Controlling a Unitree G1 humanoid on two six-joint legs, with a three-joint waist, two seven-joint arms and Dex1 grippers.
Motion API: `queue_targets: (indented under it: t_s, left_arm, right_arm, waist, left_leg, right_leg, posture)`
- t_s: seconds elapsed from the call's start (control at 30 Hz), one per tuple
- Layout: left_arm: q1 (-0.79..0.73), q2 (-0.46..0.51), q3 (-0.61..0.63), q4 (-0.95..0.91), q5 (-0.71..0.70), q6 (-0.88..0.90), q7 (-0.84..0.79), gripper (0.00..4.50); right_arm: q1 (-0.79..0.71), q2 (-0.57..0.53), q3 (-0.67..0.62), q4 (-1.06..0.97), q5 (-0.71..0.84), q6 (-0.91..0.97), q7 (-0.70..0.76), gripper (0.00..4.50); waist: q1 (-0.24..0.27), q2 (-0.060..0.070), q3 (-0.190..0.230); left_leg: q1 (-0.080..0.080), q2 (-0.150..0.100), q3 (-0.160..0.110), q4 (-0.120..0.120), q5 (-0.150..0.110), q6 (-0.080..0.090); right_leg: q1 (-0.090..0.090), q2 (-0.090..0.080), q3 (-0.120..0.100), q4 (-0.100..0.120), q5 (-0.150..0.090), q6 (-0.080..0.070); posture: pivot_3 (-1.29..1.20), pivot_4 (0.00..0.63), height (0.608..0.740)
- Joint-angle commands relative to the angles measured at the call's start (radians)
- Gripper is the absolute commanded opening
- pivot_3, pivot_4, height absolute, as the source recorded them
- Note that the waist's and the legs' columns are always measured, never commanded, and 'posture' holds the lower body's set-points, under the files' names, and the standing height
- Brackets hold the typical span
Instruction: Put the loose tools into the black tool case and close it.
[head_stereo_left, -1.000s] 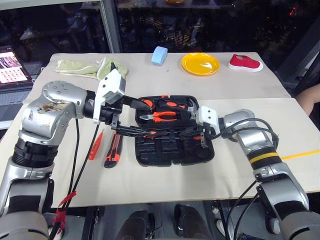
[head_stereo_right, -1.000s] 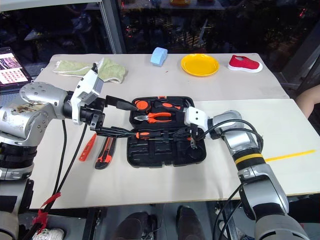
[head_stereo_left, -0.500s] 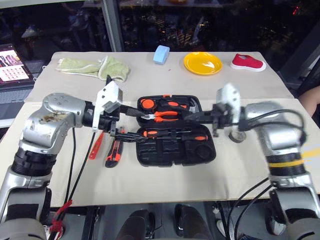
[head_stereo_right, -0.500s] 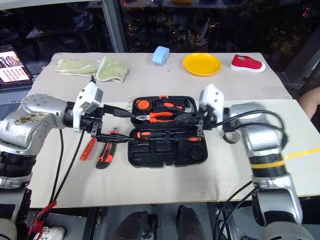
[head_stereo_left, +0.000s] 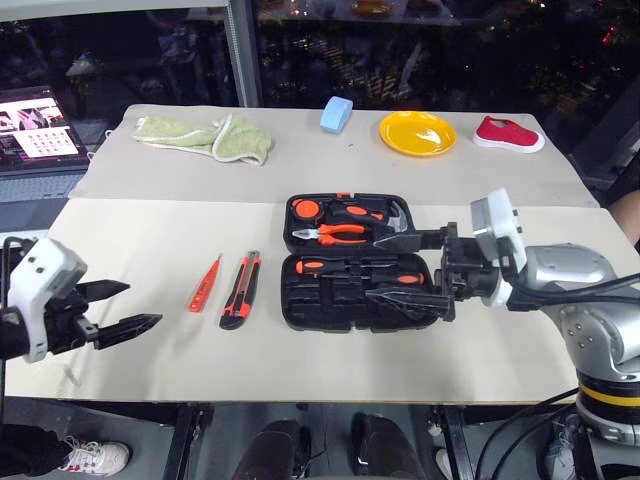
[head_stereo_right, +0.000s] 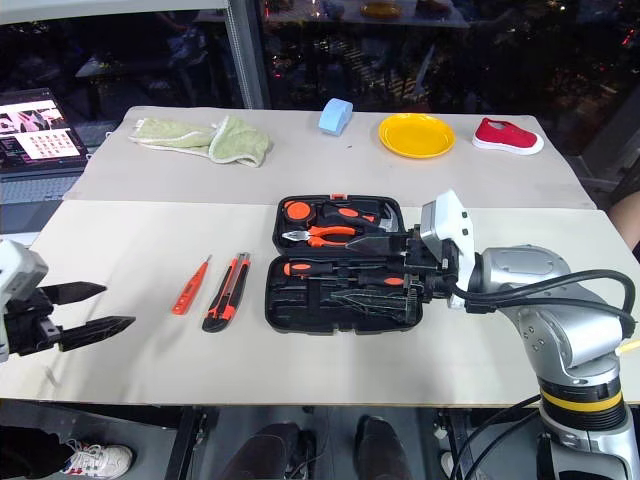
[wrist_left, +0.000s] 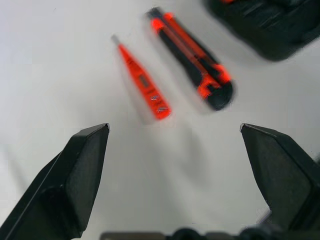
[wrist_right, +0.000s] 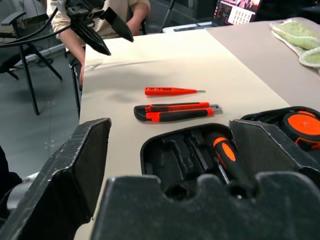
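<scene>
Left gripper (head_stereo_left: 118, 308), fingers spread, empty, at the table's near left edge. Tester screwdriver (head_stereo_left: 205, 295) and utility knife (head_stereo_left: 241, 289) lie side by side, left of the open tool case (head_stereo_left: 355, 262). Right gripper (head_stereo_left: 403, 265), fingers spread, over the case's right half.

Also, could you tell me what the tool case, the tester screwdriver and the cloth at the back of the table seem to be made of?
Tool case: likely moulded black plastic, matte, judging by its shaped recesses and rounded corners. Tester screwdriver: orange plastic body, it seems, slightly glossy, with a thin grey tip that looks like metal. Cloth: soft pale-green fabric, probably terry towelling; it lies crumpled in folds with a fuzzy surface.
</scene>
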Motion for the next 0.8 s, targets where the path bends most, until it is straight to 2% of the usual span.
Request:
queue_targets:
  t_s: [0.03, 0.17, 0.37, 0.57, 0.8]
  left_arm:
    - [-0.182, 0.021, -0.178, 0.043, 0.010, 0.125, 0.055, 4.50]
    - [-0.452, -0.005, -0.412, 0.177, 0.047, 0.235, 0.072, 4.50]
    - [-0.653, -0.007, -0.693, 0.350, 0.160, 0.186, 0.042, 4.50]
    - [-0.744, -0.049, -0.815, 0.455, 0.196, 0.191, -0.018, 4.50]
    - [-0.703, -0.051, -0.884, 0.454, 0.207, 0.193, -0.058, 4.50]
  right_arm:
    - [0.018, 0.006, -0.034, -0.077, 0.056, 0.009, -0.061, 4.44]
    - [0.084, 0.042, -0.008, -0.147, 0.070, -0.005, -0.136, 4.44]
    - [0.151, 0.108, 0.032, -0.211, 0.059, -0.025, -0.245, 4.44]
    - [0.170, 0.133, 0.050, -0.232, 0.051, -0.036, -0.309, 4.44]
    - [0.172, 0.130, 0.064, -0.240, 0.057, -0.048, -0.332, 4.44]
  waist:
    - [-0.004, -0.001, 0.000]
    - [-0.013, -0.003, 0.000]
    - [-0.025, -0.004, 0.000]
    - [-0.023, -0.004, 0.000]
    - [-0.020, -0.004, 0.000]
  left_leg:
    - [-0.001, 0.000, 0.000, 0.000, 0.000, 0.000]
    - [-0.004, -0.001, 0.000, -0.002, 0.000, 0.000]
    - [-0.004, -0.001, 0.002, -0.004, 0.002, -0.002]
    - [-0.003, -0.001, 0.002, -0.004, 0.003, -0.004]
    - [-0.004, -0.001, 0.002, -0.003, 0.004, -0.002]
  right_leg:
    - [0.000, 0.000, 0.000, 0.000, 0.000, 0.000]
    - [-0.001, 0.001, -0.002, 0.000, 0.000, 0.000]
    - [-0.002, 0.003, -0.003, 0.000, 0.000, 0.000]
    - [-0.002, 0.007, -0.002, 0.001, 0.000, 0.000]
    - [-0.002, 0.007, -0.002, 0.001, 0.000, 0.000]
  posture:
    - [0.00, 0.150, 0.732]
    - [0.00, 0.150, 0.732]
    - [0.00, 0.150, 0.732]
    - [0.00, 0.150, 0.732]
    - [0.00, 0.150, 0.732]
